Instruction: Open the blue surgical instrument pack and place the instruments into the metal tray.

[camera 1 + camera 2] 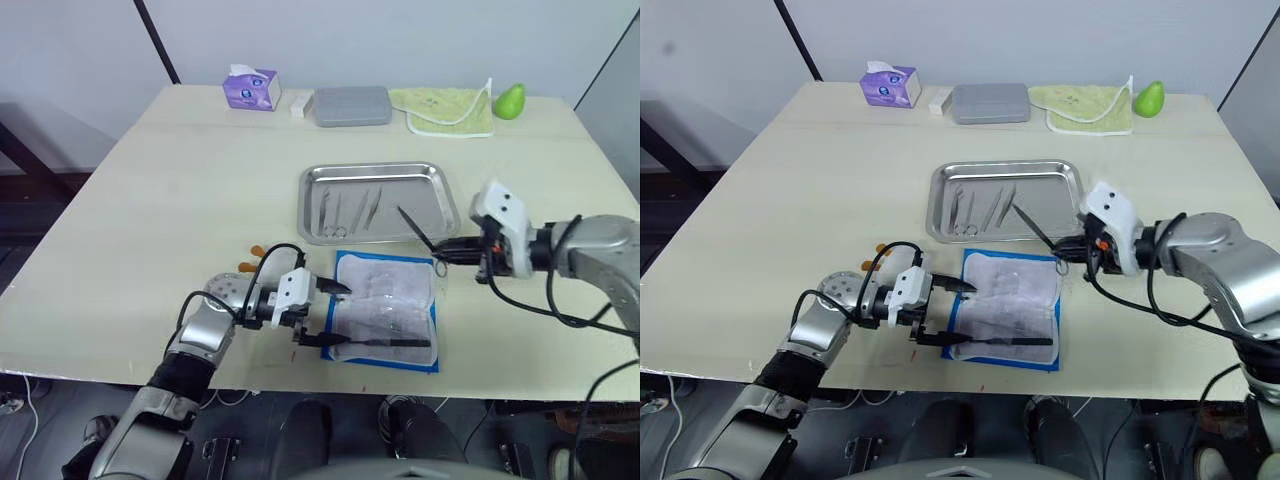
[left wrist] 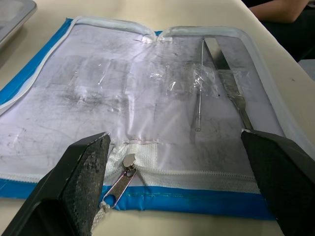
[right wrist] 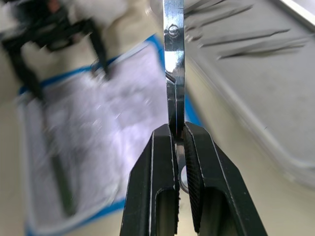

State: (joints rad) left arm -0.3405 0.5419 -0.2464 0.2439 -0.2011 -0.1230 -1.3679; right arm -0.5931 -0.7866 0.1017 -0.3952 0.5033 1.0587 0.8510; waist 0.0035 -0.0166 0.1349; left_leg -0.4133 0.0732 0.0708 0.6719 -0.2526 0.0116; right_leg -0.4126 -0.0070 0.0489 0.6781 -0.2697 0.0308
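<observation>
The thin silvery steel scissors are pinched between the black fingers of the right gripper, just above their finger rings, and their long axis runs from that grip up and away toward the shallow shiny stainless-steel tray, the tips already reaching over its near right rim. The tray lies just beyond the scissors and several slim steel instruments already rest in its left half, so the coming move looks like a short carry forward and a release over the tray floor; the right arm is the nearer one for that. On the near side of the tray lies the opened blue-edged pack with whitish clear lining, spread flat, with a flat steel tool and a thin probe-like piece left along the edge farthest from the tray. The left gripper sits at the pack's left edge, its fingers spread wide and holding nothing, one tip on either side of the zipper pull.
</observation>
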